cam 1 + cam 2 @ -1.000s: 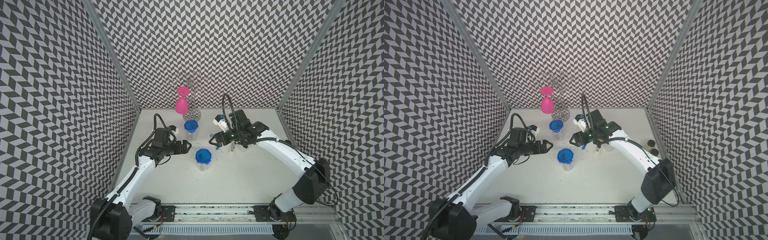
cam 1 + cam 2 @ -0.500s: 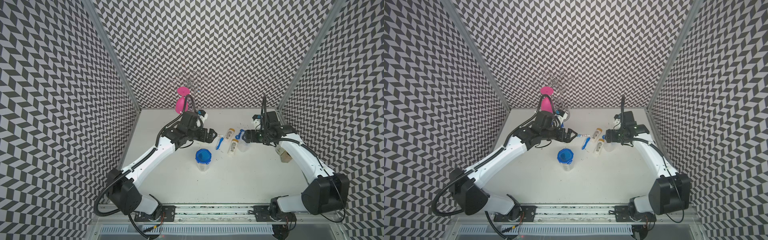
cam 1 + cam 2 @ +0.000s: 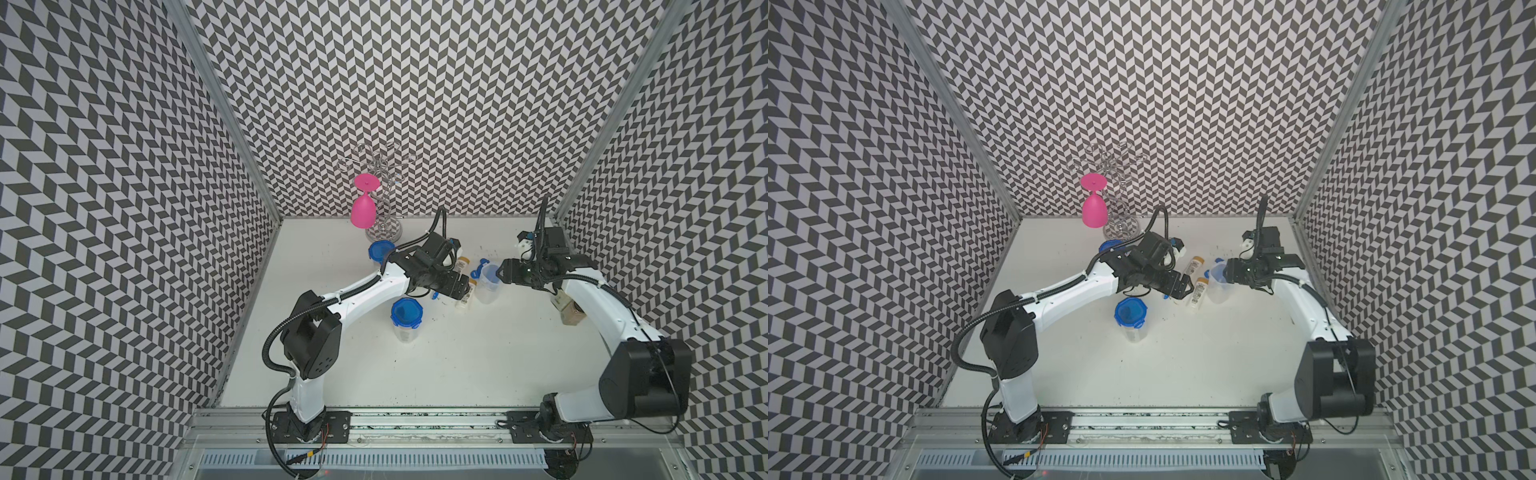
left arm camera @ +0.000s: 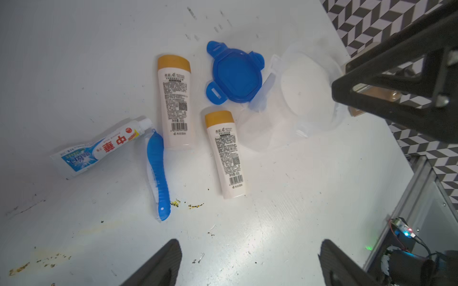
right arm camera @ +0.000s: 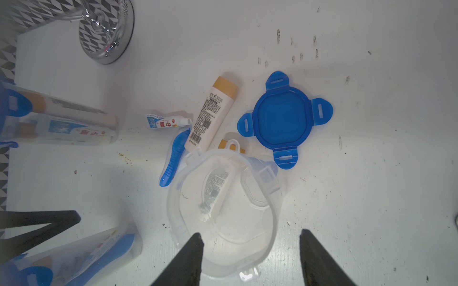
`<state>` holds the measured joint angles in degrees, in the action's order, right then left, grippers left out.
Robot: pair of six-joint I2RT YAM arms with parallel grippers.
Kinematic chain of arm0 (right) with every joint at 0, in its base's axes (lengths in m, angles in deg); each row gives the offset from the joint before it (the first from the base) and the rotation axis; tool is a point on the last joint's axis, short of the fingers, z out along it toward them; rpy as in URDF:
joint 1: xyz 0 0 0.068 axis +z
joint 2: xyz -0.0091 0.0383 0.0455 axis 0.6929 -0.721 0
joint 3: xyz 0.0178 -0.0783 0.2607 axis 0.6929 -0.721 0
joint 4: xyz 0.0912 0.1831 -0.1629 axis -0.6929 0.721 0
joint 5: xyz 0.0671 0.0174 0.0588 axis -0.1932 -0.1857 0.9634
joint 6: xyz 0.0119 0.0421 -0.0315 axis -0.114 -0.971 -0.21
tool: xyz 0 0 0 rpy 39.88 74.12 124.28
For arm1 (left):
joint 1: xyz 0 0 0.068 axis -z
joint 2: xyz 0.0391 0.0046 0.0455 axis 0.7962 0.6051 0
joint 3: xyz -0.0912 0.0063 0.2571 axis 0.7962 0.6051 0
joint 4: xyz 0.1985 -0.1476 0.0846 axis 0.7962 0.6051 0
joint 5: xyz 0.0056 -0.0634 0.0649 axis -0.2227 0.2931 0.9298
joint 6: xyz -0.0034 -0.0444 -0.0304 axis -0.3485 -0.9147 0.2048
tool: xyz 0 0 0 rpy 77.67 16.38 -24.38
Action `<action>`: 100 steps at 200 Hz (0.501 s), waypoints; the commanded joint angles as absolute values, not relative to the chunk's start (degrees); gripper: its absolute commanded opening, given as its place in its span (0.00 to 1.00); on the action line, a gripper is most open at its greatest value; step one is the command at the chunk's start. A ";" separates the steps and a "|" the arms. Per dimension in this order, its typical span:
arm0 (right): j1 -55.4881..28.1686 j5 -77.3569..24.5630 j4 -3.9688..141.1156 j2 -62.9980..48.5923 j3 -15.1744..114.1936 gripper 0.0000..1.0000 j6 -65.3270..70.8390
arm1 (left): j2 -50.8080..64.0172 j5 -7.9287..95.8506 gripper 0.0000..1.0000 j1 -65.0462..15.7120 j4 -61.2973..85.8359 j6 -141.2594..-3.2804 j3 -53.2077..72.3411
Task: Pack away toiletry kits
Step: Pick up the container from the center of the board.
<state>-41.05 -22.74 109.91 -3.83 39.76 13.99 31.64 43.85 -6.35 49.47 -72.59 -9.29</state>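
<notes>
On the table (image 3: pixel 457 374), toward the back, showed one kit loose: two bottles (image 4: pixel 174 99) (image 4: pixel 226 153) flat, side by side, caps the same way, with a tube (image 4: pixel 99 148) and brush (image 4: pixel 157 170) just beside one bottle. Showed the lid (image 5: pixel 282 118) off, flat, just beside the open jar (image 5: pixel 170 203). Had the left claw (image 4: pixel 250 242) spread wide over bare table near the bottles, holding nothing. Had the right claw (image 5: pixel 250 234) parted astride that jar's near wall, a gap on one side, not clamped. Showed two packed jars (image 3: pixel 405 311) (image 3: pixel 380 251) lidded, one by the rack (image 3: pixel 388 228) with an upside-down goblet (image 3: pixel 363 210).
</notes>
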 commanded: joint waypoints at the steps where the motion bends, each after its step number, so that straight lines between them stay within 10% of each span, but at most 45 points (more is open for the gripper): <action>1: -41.27 -21.83 105.78 -5.85 40.79 0.53 15.15 | 32.41 46.03 0.89 -5.47 50.03 -71.49 -11.65; 100: -39.82 -28.03 107.07 -10.58 42.54 0.26 18.43 | 33.93 48.30 0.82 -5.48 47.39 -71.49 -10.19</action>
<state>-40.66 -25.21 107.41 -11.22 40.35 16.70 32.91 46.78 -5.87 48.88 -72.33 -9.29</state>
